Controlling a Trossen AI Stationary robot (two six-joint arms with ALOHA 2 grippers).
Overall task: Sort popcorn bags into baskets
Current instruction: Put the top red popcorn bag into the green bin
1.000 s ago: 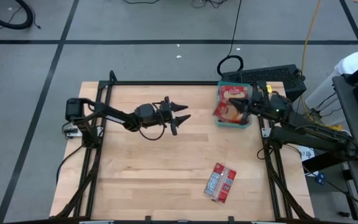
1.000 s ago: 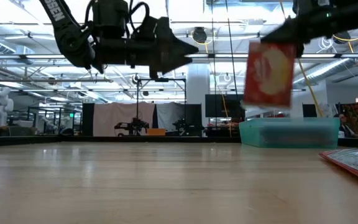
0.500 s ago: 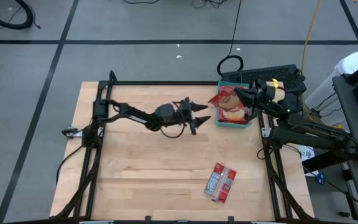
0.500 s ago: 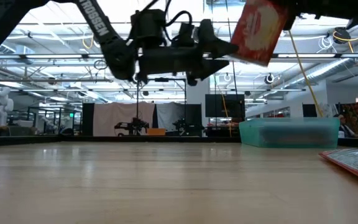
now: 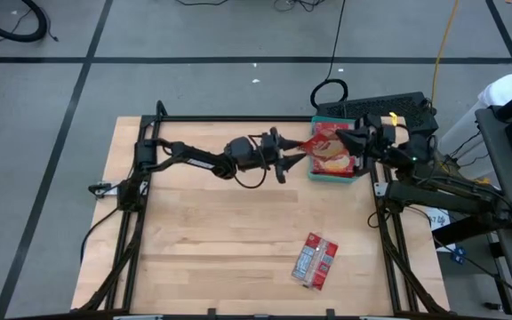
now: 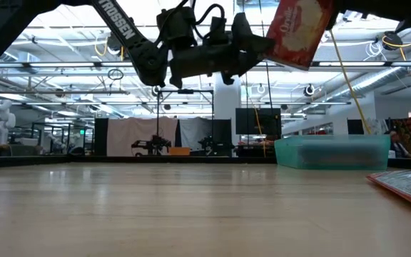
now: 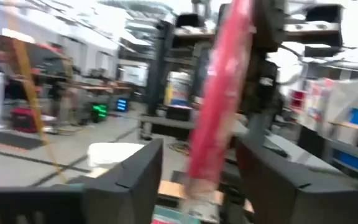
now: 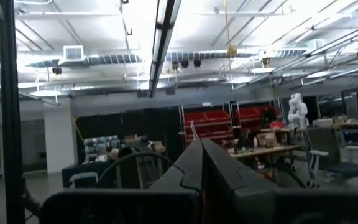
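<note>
Two grippers meet in the air by the teal basket [image 5: 333, 175]: my right gripper [image 5: 343, 142] has its fingers clamped on a red popcorn bag [image 6: 298, 32], held up above the basket's near edge. My left gripper [image 5: 293, 153] reaches in with fingers apart on either side of that bag's edge. One more bag [image 5: 316, 260] lies flat on the table [image 5: 194, 231], well apart.

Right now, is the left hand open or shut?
Open: the left hand has its fingers spread either side of the red popcorn bag, not clamped.
</note>
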